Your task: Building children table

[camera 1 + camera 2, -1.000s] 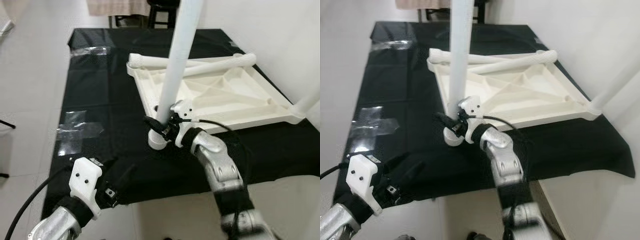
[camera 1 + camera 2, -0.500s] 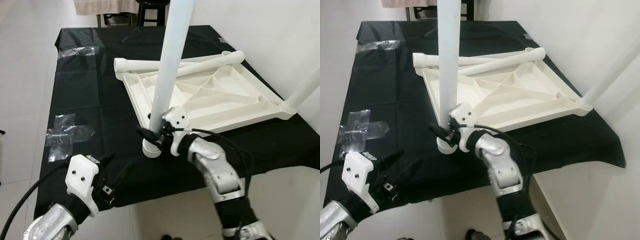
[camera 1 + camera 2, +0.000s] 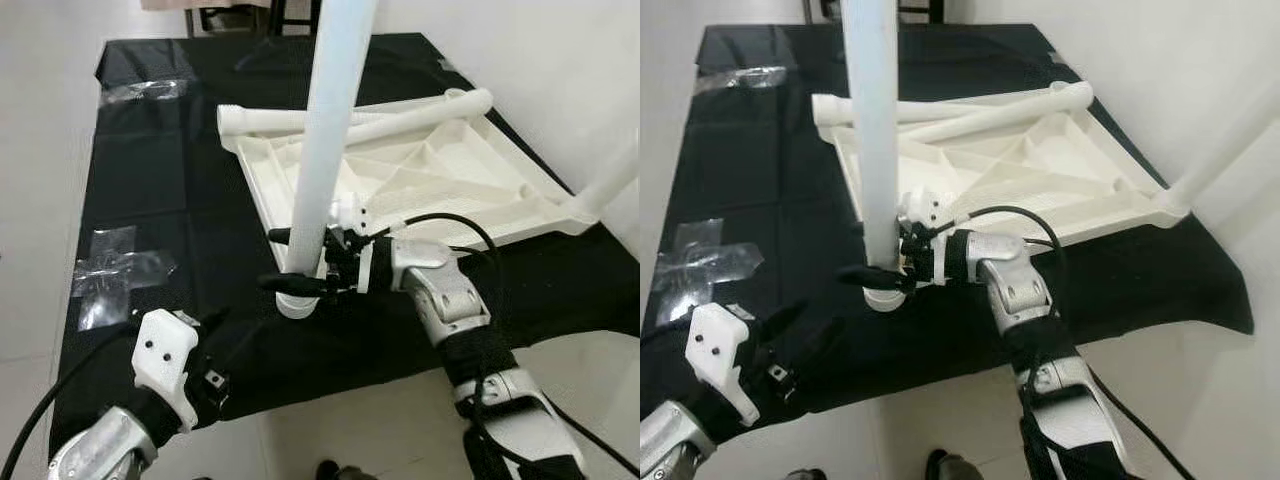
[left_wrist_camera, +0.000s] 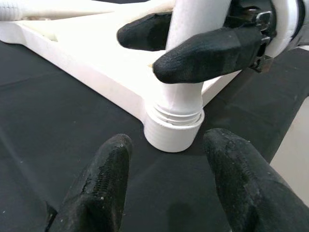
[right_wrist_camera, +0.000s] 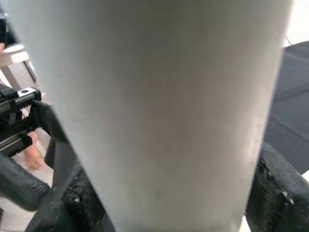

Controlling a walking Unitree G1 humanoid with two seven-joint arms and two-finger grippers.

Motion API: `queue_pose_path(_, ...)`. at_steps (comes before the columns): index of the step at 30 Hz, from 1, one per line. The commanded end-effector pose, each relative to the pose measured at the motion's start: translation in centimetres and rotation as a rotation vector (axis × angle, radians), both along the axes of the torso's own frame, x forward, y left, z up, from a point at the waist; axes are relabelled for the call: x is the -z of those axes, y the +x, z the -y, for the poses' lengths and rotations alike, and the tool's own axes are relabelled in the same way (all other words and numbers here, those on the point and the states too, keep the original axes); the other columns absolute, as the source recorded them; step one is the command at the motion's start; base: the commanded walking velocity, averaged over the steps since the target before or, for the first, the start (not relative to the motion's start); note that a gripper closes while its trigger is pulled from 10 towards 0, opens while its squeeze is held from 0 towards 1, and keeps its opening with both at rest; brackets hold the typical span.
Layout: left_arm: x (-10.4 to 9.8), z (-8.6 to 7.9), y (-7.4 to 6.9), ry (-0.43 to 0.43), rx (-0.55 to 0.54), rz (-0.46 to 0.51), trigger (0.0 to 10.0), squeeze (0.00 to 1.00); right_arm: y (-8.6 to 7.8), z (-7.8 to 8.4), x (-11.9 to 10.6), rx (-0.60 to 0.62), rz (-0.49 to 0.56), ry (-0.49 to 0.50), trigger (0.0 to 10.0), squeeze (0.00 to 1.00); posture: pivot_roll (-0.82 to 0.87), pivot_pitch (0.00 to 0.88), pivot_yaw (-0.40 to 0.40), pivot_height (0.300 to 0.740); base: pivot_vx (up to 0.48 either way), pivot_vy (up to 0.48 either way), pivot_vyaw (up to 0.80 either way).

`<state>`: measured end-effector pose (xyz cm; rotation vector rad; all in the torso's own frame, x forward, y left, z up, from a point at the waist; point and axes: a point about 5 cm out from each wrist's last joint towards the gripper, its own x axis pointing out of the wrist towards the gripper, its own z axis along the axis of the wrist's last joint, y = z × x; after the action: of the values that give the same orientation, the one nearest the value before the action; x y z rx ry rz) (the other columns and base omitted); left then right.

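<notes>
I see 2 silver, jointed metal arms on my rig. The left gripper (image 3: 215, 350) carries a white plastic block with 2 small dark screw holes, a black band around the wrist behind it, and a thick black cable trailing off. The right gripper (image 3: 281, 258) has a smaller white housing, a black cuff and a thin black cable looping over the forearm. The fingers (image 4: 101, 181) are matte black with a rough, grainy texture.

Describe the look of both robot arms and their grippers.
Both arms are jointed silver metal with black bands. The left gripper and right gripper each have two long black fingers behind a white plastic wrist block. Black cables loop along each arm.
</notes>
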<state>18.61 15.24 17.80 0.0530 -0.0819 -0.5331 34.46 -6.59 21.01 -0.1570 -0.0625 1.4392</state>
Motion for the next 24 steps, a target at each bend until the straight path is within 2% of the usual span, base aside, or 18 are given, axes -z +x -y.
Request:
queue_pose_path(1,0.6,0.2,-0.4,0.015,0.018,-0.032,10.0,0.00,0.1,-0.5,0.3,-0.035,-0.019,-0.001,1.0,0.00,0.20,0.209,-0.149,0.740,0.000,0.000,0.00)
queue_pose_path(3,0.7,0.2,-0.5,0.017,0.021,-0.036,10.0,0.00,0.2,-0.6,0.4,-0.058,-0.025,-0.004,1.0,0.00,0.20,0.209,-0.149,0.740,0.000,0.000,0.00)
queue_pose_path(4,0.7,0.3,-0.5,0.017,0.022,-0.038,10.0,0.00,0.3,-0.5,0.4,-0.084,-0.035,-0.013,0.0,0.00,0.20,0.212,-0.152,0.740,0.000,0.000,0.00)
queue_pose_path(11,0.6,0.4,-0.7,0.013,0.021,-0.038,10.0,0.00,1.3,1.3,0.6,-0.094,-0.057,-0.051,0.0,0.00,0.20,0.213,-0.152,0.740,0.000,0.000,0.00)
queue_pose_path(13,0.5,0.4,-0.7,0.014,0.014,-0.031,10.0,0.00,1.4,2.7,1.2,-0.020,-0.031,-0.079,0.0,0.00,0.19,0.221,-0.160,0.740,0.000,0.000,0.00)
queue_pose_path(15,0.3,0.2,-0.8,0.012,0.002,-0.024,10.0,0.00,1.4,4.0,2.4,0.121,-0.012,-0.121,0.0,0.00,0.18,0.227,-0.167,0.740,0.000,0.000,0.00)
queue_pose_path(16,0.3,0.2,-0.8,0.012,0.002,-0.024,10.0,0.00,1.4,4.0,2.4,0.121,-0.012,-0.121,0.0,0.00,0.18,0.227,-0.167,0.740,0.000,0.000,0.00)
queue_pose_path(17,0.3,0.1,-0.8,0.015,-0.005,-0.023,10.0,0.00,1.4,4.5,3.3,0.246,-0.024,-0.133,0.0,0.00,0.18,0.228,-0.169,0.740,0.000,0.000,0.00)
queue_pose_path(18,0.3,-0.3,-0.9,0.019,-0.015,-0.025,10.0,0.00,0.8,5.1,6.1,0.637,-0.094,-0.132,0.0,0.00,0.17,0.232,-0.166,0.740,0.000,0.000,0.00)
queue_pose_path(19,0.3,-0.3,-0.9,0.019,-0.015,-0.025,10.0,0.00,0.8,5.1,6.1,0.637,-0.094,-0.132,0.0,0.00,0.17,0.232,-0.166,0.740,0.000,0.000,0.00)
queue_pose_path(20,0.4,-0.7,-0.9,0.024,-0.016,-0.031,10.0,0.00,-2.3,5.3,8.7,0.827,-0.173,-0.169,0.0,0.00,0.16,0.252,-0.143,0.740,0.000,0.000,0.00)
queue_pose_path(21,0.4,-0.8,-0.9,0.029,-0.014,-0.035,10.0,0.00,-4.3,5.0,9.4,0.819,-0.211,-0.181,0.0,0.00,0.16,0.252,-0.143,0.740,0.000,0.000,0.00)
queue_pose_path(22,0.4,-0.8,-0.9,0.029,-0.014,-0.035,10.0,0.00,-4.3,5.0,9.4,0.819,-0.211,-0.181,0.0,0.00,0.16,0.252,-0.143,0.740,0.000,0.000,0.00)
queue_pose_path(23,0.5,-0.9,-0.8,0.027,-0.006,-0.043,10.0,0.00,-6.4,4.0,9.0,0.772,-0.170,-0.173,0.0,0.00,0.14,0.241,-0.128,0.740,0.000,0.000,0.00)
queue_pose_path(24,0.5,-0.9,-0.8,0.027,-0.006,-0.043,10.0,0.00,-6.4,4.0,9.0,0.772,-0.170,-0.173,0.0,0.00,0.14,0.241,-0.128,0.740,0.000,0.000,0.00)
